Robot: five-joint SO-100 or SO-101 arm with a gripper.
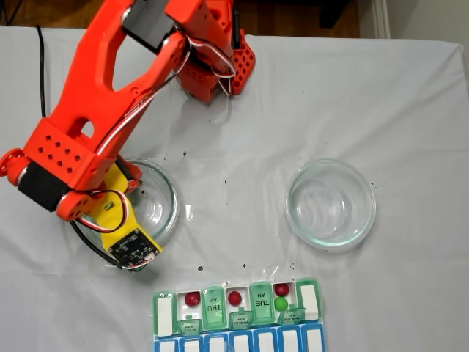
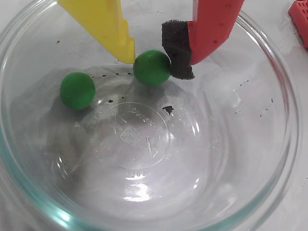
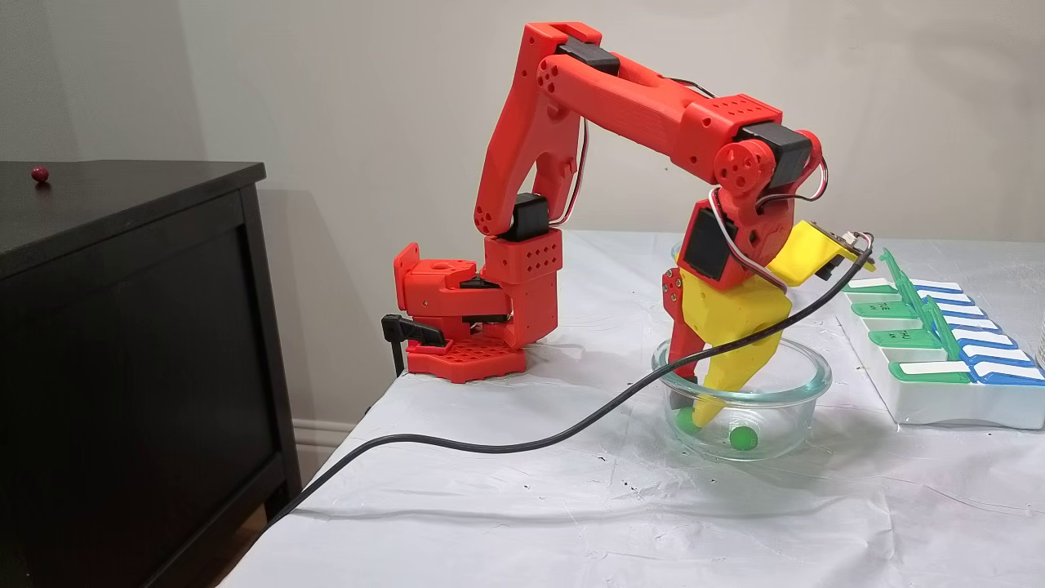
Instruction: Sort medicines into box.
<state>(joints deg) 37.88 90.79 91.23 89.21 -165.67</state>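
Your claw (image 2: 159, 60) pinches one green ball (image 2: 152, 67) inside the glass dish (image 2: 269, 72), nearly closed; second green ball (image 2: 77, 90) lies beside it, awaiting the box (image 1: 308, 293).

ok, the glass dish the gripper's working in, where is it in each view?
Fixed view: the glass dish sits left, partly under the arm.
Wrist view: its rim rings the frame.
Fixed view: lower centre-right, left of the box.
Shared landmark: the gripper inside it, closed around a green ball.
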